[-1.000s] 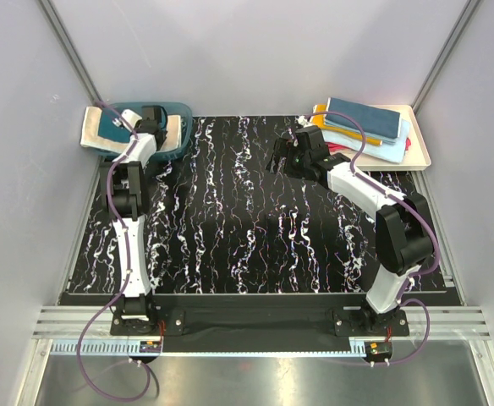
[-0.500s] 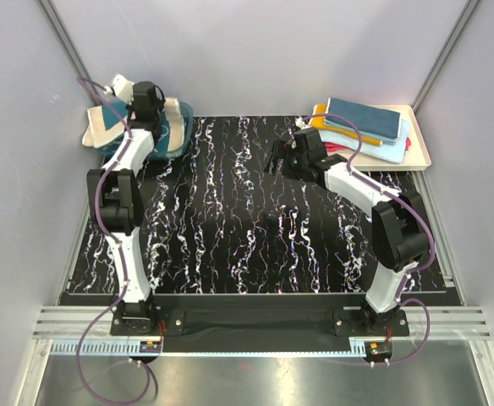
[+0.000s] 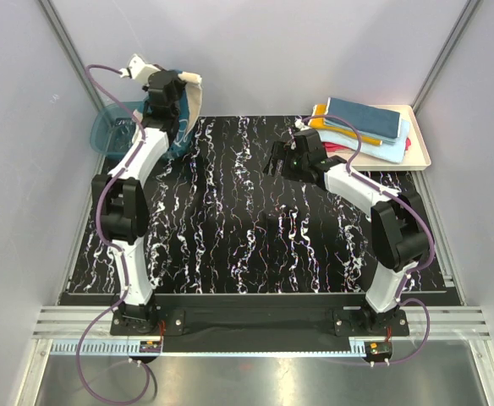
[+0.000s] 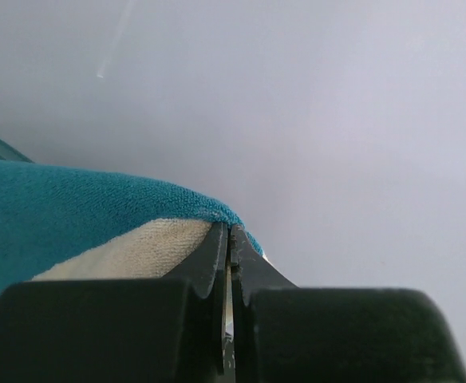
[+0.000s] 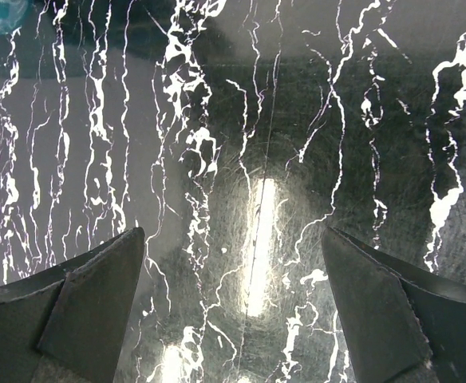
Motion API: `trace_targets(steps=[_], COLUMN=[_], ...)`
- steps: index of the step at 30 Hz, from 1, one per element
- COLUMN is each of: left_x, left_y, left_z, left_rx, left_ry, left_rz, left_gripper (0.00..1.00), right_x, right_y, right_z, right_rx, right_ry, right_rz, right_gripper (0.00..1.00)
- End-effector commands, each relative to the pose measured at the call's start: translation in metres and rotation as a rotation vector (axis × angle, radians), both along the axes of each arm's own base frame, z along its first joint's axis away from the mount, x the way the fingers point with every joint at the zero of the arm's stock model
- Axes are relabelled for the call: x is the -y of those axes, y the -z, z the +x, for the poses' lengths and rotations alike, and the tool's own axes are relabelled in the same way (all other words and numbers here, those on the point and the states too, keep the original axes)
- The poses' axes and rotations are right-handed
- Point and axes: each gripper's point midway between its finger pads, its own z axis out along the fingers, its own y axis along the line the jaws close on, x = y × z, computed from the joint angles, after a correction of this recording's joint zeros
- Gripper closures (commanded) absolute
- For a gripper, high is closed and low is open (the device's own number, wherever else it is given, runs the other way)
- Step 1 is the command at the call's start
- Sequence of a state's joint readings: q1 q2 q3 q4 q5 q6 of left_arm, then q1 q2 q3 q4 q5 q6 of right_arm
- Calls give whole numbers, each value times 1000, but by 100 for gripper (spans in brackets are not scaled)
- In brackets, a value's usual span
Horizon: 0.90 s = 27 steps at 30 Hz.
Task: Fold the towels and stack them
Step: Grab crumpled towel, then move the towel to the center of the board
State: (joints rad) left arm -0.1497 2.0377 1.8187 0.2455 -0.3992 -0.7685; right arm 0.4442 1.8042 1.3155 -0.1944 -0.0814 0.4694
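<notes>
Left gripper clamped on teal towel; cloth hangs below fingers. Right gripper fingers wide apart, marbled mat between them.

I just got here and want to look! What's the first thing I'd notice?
A teal towel with a cream border, pinched in the left fingers and held high at the far left. Then the folded towels piled on the cream tray, far right.

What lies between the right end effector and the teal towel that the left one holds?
Nothing: from the right end effector to the towel, the mat is bare, per the top view.
</notes>
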Motion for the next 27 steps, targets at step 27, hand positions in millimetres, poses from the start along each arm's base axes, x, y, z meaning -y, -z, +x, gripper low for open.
trace_targets(steps=[27], left_x=[224], left_y=[56], left_z=[-247], left_rx=[-145], left_ry=[420], left_rz=[189], left_gripper=[90], right_x=[68], right_y=[-52], right_z=[-35], right_rx=[126], right_ry=[342], right_rz=[2], right_gripper=[0])
